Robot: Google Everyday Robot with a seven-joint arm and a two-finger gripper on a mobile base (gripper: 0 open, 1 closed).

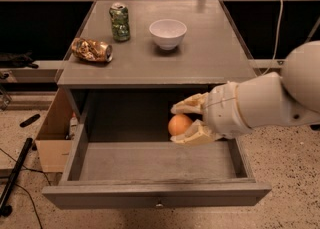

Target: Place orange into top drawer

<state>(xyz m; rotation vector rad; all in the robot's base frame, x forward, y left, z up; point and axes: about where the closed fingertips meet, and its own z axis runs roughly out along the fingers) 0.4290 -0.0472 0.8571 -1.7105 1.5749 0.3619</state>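
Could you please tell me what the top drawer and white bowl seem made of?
The top drawer looks like matte grey-painted wood, faintly grained. The white bowl seems glazed ceramic or plastic: smooth sheen. The end effector, over the drawer, grips the orange.

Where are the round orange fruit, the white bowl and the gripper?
round orange fruit [179, 125]: camera view, its front.
white bowl [168, 35]: camera view, its outer wall.
gripper [176, 123]: camera view, midway between its tips, over the grey drawer [150, 160].

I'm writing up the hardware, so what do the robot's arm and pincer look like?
The arm is smooth, white and bulky, with a rounded joint and no visible cables or markings. The pincer, at the orange over the drawer, has two cream fingers.
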